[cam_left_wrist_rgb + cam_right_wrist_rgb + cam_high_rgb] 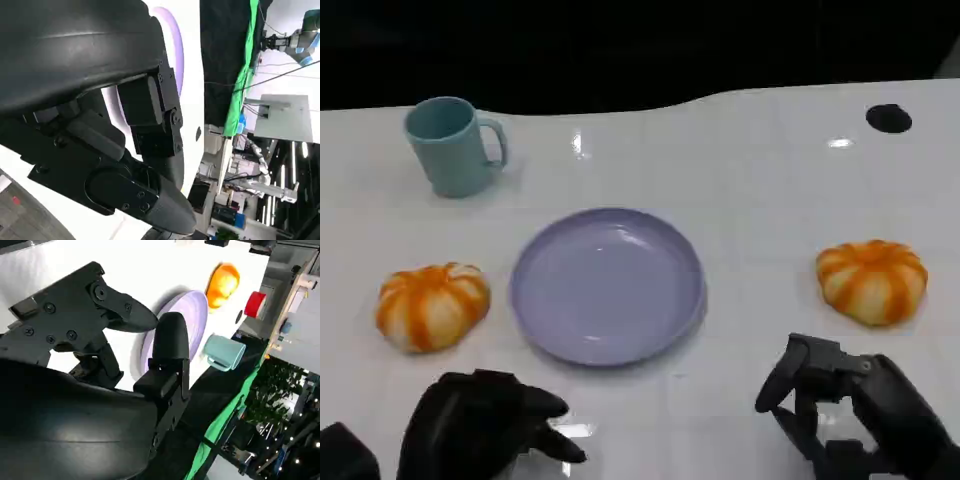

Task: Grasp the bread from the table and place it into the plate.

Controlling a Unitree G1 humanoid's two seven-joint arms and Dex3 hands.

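Two round orange-and-cream striped breads lie on the white table: one (430,305) left of the plate, one (872,281) to its right. The lilac plate (608,285) sits in the middle with nothing on it. My left hand (485,420) hovers at the near edge, below the left bread, fingers reaching toward the plate and holding nothing. My right hand (845,400) hovers near the front right, just below the right bread, fingers closed and bare. In the right wrist view, past my fingers (170,345), I see the plate (192,315) and the far bread (222,284).
A teal mug (455,145) stands at the back left, also seen as the mug (225,352) in the right wrist view. A small black mark (888,118) lies at the back right. The plate rim (176,47) shows beyond my left hand (100,125).
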